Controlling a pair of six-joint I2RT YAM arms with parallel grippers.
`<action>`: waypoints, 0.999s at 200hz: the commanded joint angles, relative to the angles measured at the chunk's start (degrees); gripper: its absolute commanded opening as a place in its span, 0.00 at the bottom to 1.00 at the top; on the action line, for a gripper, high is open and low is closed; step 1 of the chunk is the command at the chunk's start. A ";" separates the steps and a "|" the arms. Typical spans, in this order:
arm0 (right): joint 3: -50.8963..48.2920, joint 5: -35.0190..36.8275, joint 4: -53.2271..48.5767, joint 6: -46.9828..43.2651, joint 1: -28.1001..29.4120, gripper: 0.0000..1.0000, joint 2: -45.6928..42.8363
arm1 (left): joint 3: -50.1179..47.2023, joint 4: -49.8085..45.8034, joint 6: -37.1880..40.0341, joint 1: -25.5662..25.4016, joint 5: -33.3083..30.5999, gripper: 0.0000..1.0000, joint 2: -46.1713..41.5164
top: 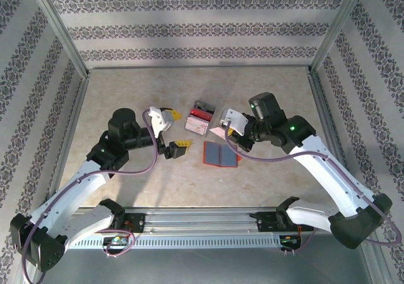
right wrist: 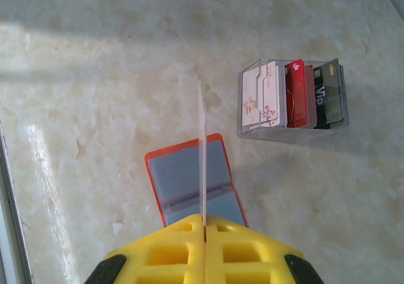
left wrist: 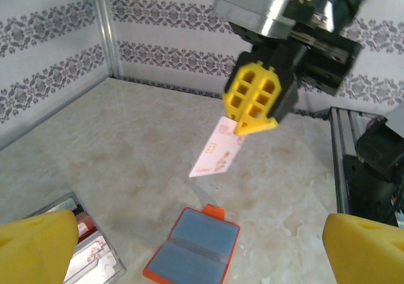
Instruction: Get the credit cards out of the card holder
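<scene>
The right gripper (right wrist: 204, 228) is clamped on a single card (left wrist: 218, 154), a pale one with pink print, pinched by one edge and held in the air above the table (top: 139, 189); the left gripper (top: 180, 131) stands spread wide with nothing between its fingers, hovering just left of the work area. The card holder (right wrist: 192, 186) lies flat on the table, opened out with its grey-blue pockets facing up, almost directly below the held card and just in front of a clear box (right wrist: 290, 101) (which stands nearer the back wall, close to the holder but not touching it). As for progress, the job looks nearly finished: both pockets appear flat and empty in the two wrist views, so the card now in the right gripper is probably the last to come out; what seems to be left is setting that card down, most likely with the others. By count: two grippers, one gripping and one free; one card holder; one card in the air; one clear box, holding upright cards, of which a white flowered one, a red one and a black one can be made out, though the tight packing may hide one or two more.
</scene>
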 commanded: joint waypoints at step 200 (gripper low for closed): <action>12.01 -4.84 -1.66 -10.65 12.60 0.00 7.75 | 5.85 -5.00 12.37 -4.64 9.00 0.45 7.13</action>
